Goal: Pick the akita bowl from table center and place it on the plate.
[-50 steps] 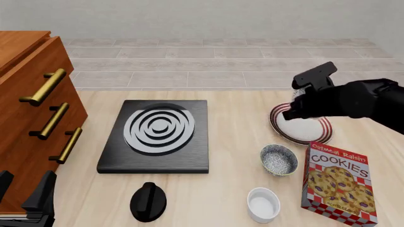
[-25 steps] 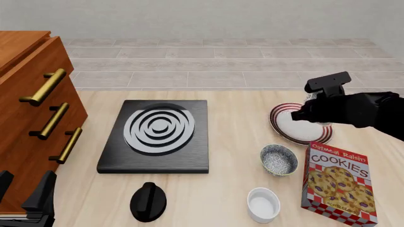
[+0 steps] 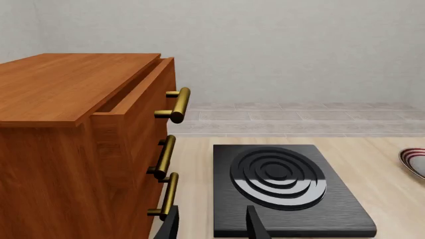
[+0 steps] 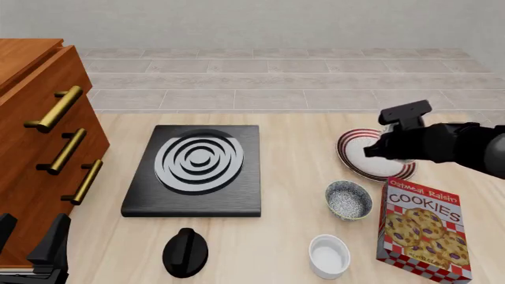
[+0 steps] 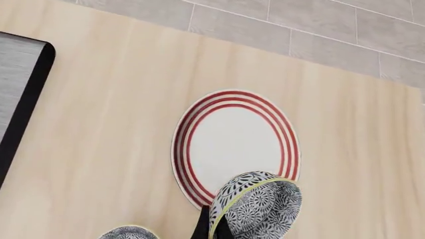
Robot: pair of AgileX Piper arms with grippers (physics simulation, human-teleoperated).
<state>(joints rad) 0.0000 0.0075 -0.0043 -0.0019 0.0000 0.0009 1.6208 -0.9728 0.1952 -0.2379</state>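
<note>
Akita bowl (image 5: 258,204) clamped in right jaws above plate (image 5: 234,144); twin bowl (image 4: 348,199), cookie box (image 4: 420,228) nearby; left jaws apart.

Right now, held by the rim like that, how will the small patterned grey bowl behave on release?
The small patterned grey bowl looks rigid, so it likely won't flex. It hangs tilted above the red-striped white plate, pinched at the rim by the right gripper, so it may rock or slide on landing.

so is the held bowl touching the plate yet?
Cannot tell. Right wrist view shows the bowl in the fingers, overlapping the plate's rim; no gap or contact shows.
</note>
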